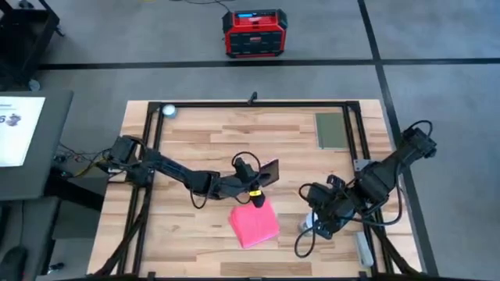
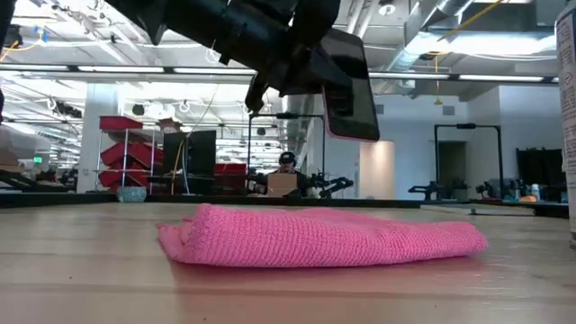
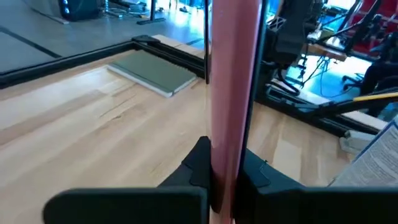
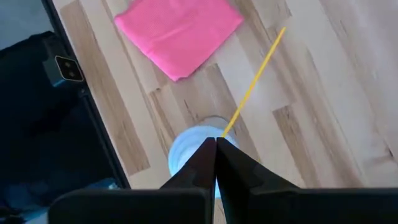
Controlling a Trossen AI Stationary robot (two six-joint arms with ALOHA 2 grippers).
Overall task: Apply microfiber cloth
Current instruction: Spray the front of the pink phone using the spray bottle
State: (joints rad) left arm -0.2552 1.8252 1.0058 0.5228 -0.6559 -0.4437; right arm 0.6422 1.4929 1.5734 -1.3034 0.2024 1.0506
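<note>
Pink microfiber cloth (image 1: 254, 224) lies flat on the wood table (image 1: 203, 140), lower centre of the high view, untouched; wiping not started.
Left gripper (image 1: 248, 190), mid-frame just above the cloth, is clamped on a phone (image 2: 352, 83) held edge-up in the air; cloth still needs picking up and applying to it. Right gripper (image 4: 215, 144), lower right in the high view, has its fingers pressed together above a white bottle top (image 4: 194, 146), nothing gripped as far as I can see. Low view alone shows the phone clear of the cloth. Left wrist view shows the olive pad (image 3: 154, 70) further off. Right wrist view shows a yellow straw-like rod (image 4: 254, 82).
</note>
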